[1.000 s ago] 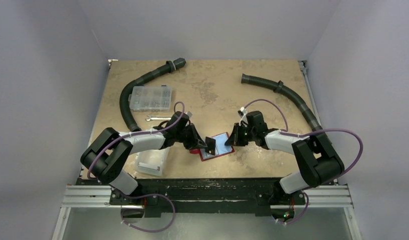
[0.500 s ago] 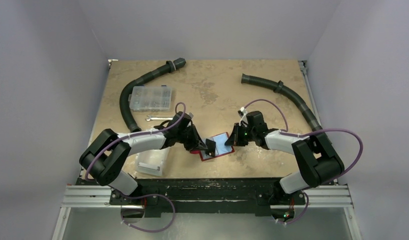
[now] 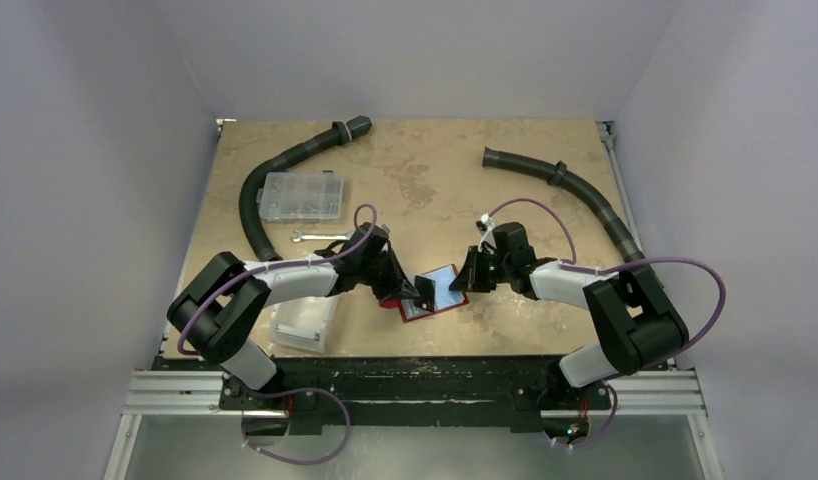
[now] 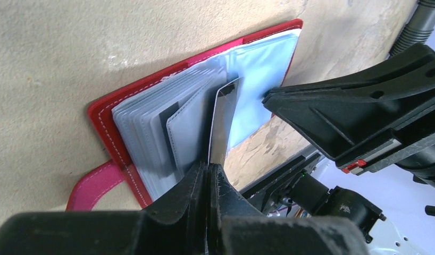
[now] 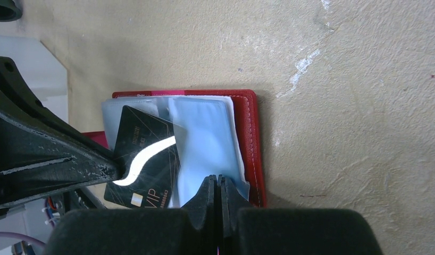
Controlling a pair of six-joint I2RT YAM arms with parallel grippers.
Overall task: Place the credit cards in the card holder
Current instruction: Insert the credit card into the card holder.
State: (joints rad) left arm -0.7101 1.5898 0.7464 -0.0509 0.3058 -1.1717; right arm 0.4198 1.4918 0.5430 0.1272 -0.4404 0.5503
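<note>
The red card holder (image 3: 458,299) lies open on the table between my arms, its clear light-blue sleeves fanned out (image 4: 151,122). My left gripper (image 3: 422,291) is shut on a black credit card with a white stripe and "VIP" print (image 5: 146,159). It holds the card on edge (image 4: 222,125), its far corner down among the sleeves. My right gripper (image 3: 468,276) is shut, its tips resting on the light-blue sleeve (image 5: 205,133) at the holder's right edge (image 5: 251,138). Other cards are out of view.
A white bin (image 3: 303,322) stands under the left arm. A clear compartment box (image 3: 302,196) and a small wrench (image 3: 315,237) lie behind it. Black hoses curve along the back left (image 3: 285,160) and back right (image 3: 575,185).
My left gripper has moved slightly right with the card, further over the open holder. The right gripper has not moved.
</note>
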